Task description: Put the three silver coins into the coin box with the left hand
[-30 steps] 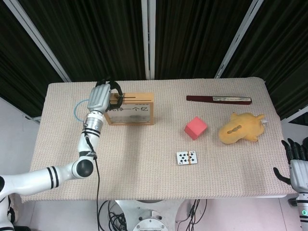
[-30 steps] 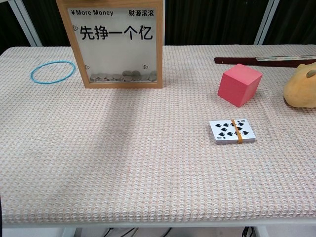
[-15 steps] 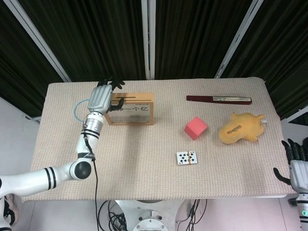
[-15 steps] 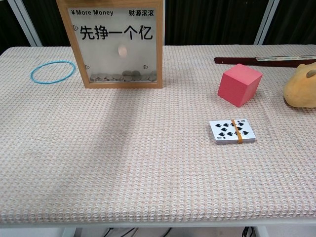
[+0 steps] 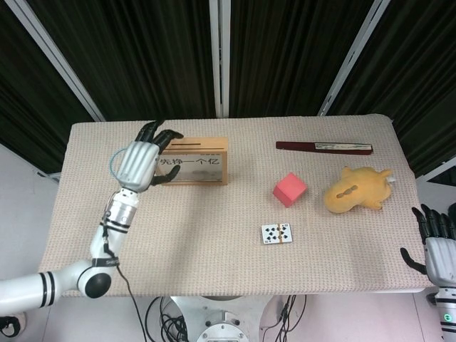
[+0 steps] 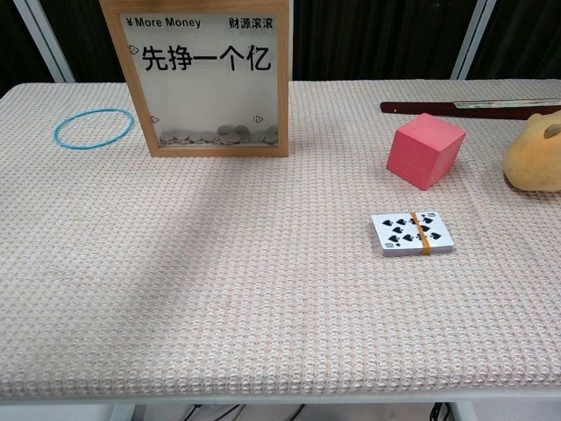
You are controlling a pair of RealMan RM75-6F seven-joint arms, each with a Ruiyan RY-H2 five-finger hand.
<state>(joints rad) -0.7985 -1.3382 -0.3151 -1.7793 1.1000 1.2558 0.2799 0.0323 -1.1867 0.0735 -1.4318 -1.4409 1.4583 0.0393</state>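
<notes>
The left hand (image 5: 140, 163) is hovering with fingers spread, holding nothing, just left of the coin box (image 6: 208, 78). Silver coins (image 6: 217, 136) are lying inside the box's bottom. A blue ring (image 6: 92, 126) is sitting beside it on the worktop (image 6: 219, 289).

A table (image 5: 214, 242) covered in a beige woven cloth stands before a far wall of black pleated curtains (image 5: 285, 50) crossed by slanted and upright white bars (image 5: 221, 57), with pale grey floor (image 5: 21, 214) showing at left and right.
</notes>
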